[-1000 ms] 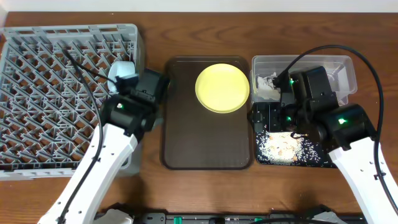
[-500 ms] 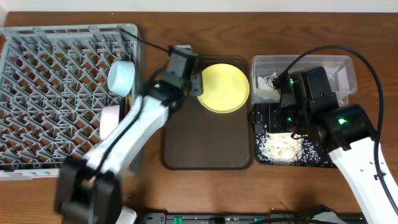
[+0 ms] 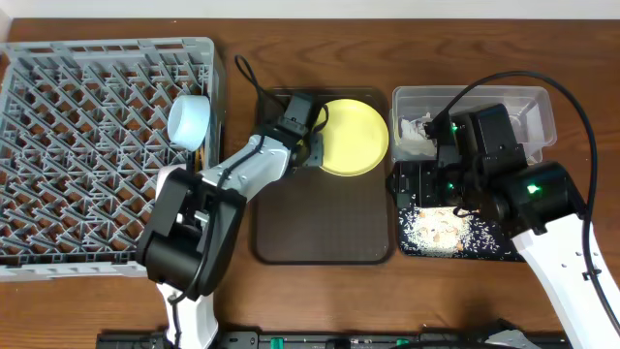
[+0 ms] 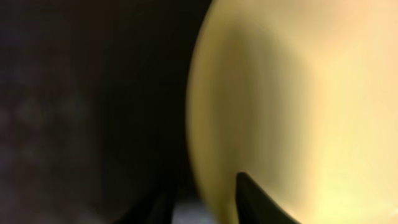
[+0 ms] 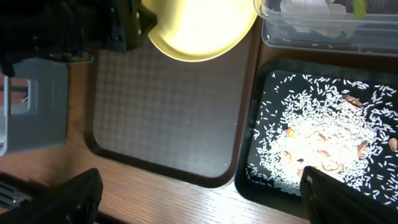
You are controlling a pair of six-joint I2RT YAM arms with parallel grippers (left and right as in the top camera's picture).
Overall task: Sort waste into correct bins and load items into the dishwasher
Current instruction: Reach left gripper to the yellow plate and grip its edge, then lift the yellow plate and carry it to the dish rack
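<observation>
The left gripper (image 3: 312, 137) is seen stretched out over the brown serving tray (image 3: 325, 228) and brought to the left edge of the yellow plate (image 3: 354, 136), which is laid at the far end of that tray. In the left wrist view, which is heavily blurred, one dark finger (image 4: 256, 200) is shown over the plate's face and a second, dimmer one on the tray side, with the rim set between them; whether the rim is actually clenched cannot be told. The right gripper (image 5: 200, 182) is held released, its fingers spread wide with nothing between them, above the back part of the black tray and beside the clear tub. Rice crumbs (image 5: 311, 134) are scattered across the black tray, with a few brownish bits among them. The clear tub (image 3: 538, 102) is placed just behind the black tray, and crumpled tissue (image 3: 417, 136) is contained in its left end; a green wrapper (image 5: 359, 7) is glimpsed in it from the right wrist view. The grey dish rack (image 3: 87, 155) is set at the left of the table, and the light blue bowl (image 3: 189, 118) is lodged at the rack's right edge
</observation>
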